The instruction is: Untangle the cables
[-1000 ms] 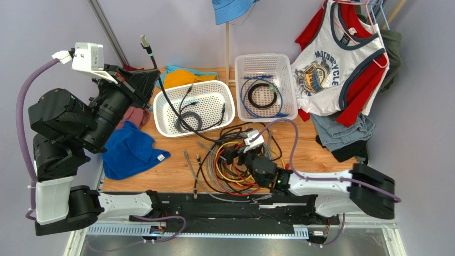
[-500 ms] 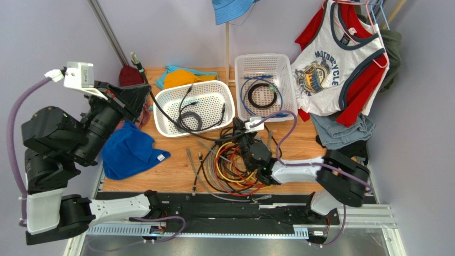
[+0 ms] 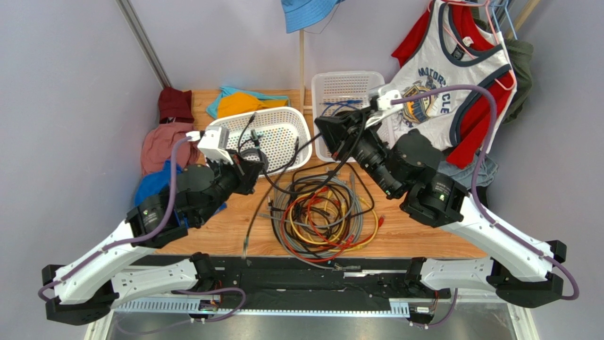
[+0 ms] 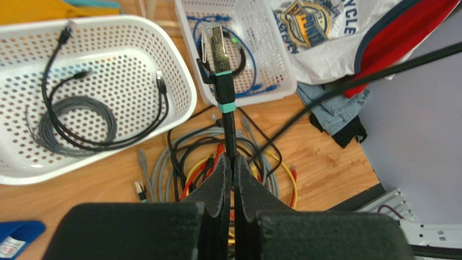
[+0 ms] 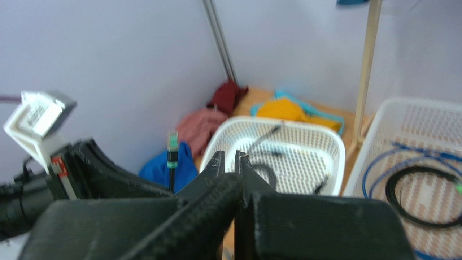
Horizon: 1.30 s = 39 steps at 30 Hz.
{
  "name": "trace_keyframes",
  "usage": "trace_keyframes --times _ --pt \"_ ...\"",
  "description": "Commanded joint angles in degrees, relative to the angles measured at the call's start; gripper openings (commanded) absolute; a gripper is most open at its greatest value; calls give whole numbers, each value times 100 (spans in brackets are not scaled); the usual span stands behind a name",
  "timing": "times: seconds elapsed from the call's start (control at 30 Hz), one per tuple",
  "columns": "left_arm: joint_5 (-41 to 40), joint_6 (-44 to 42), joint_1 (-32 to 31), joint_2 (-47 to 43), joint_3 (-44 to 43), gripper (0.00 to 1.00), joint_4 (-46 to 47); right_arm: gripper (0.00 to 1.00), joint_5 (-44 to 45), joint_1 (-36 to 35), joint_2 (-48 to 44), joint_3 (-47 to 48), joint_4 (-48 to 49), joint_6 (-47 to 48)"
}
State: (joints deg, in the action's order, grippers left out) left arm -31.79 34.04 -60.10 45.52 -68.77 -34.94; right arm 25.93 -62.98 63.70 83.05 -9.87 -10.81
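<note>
Top external view: left fingers point(image 4: 218, 187) down from high beside the white basket point(image 3: 291, 124), now over it, clamped on a black cable point(image 4: 230, 130); right fingers point(image 5: 216, 170) up off the cable pile point(image 3: 322, 216) beside that basket, pinched shut seemingly on the same cable, likely drawing it free.

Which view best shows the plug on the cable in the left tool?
Left wrist: the metal plug stands sharp and close on the black cable pinched in the left tool. Right wrist shows it small and blurred; top external barely resolves it.

Black, grey, red, yellow cables point(image 3: 320, 214)
</note>
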Motion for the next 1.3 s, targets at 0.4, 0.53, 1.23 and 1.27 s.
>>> trace_keyframes --times 0.4,0.53,1.23,1.27 --pt "367 779 -2 -324 1419 97 234 0 -677 -30 -648 -649 -2125 -475" --pt "297 1015 7 -315 1533 98 40 0 -616 -39 -754 -685 -2229 -431" --pt "3750 -530 -11 -115 2923 99 4961 0 -1467 -39 -728 -702 -2292 -1028" --pt "3768 -574 -11 -35 2870 99 5031 0 -1529 -39 -719 -702 -2283 -1046"
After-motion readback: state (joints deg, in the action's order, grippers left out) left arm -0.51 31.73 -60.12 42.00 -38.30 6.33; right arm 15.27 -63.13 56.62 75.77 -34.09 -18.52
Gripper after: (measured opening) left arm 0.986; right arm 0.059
